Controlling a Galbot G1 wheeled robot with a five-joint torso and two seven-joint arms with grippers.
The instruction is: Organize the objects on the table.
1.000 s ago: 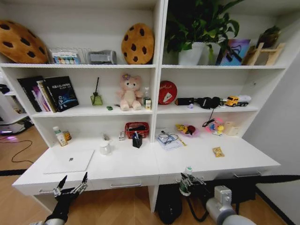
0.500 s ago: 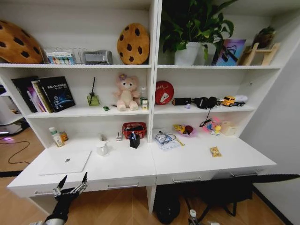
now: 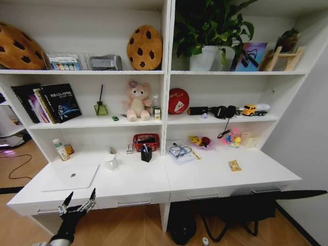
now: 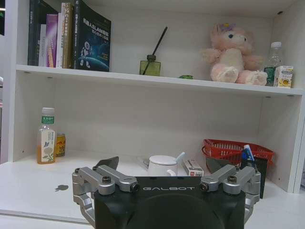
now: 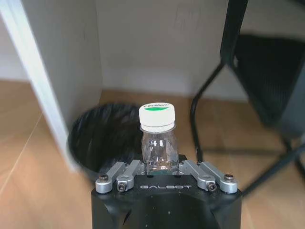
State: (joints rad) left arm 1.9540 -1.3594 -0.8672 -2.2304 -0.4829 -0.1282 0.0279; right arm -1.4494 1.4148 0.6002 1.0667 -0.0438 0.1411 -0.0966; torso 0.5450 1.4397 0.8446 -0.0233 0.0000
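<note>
The right gripper [image 5: 159,164] has sunk lower — gripping its clear bottle [image 5: 157,140] — below the desk.

The left gripper [image 4: 167,200] has a black boxy body with "GALBOT" in small grey letters. Silver metal bars (each with a dark round screw) link to its grey fingers [image 4: 82,202]. In the head view its thin fingers have black tips. The right gripper [image 5: 159,167] looks the same: black body, silver bars, small screws.

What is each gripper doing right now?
Left gripper: open, holding nothing, at the white desk's front edge.
Right gripper: shut on a clear plastic bottle with white cap, low beside the black bin.
</note>
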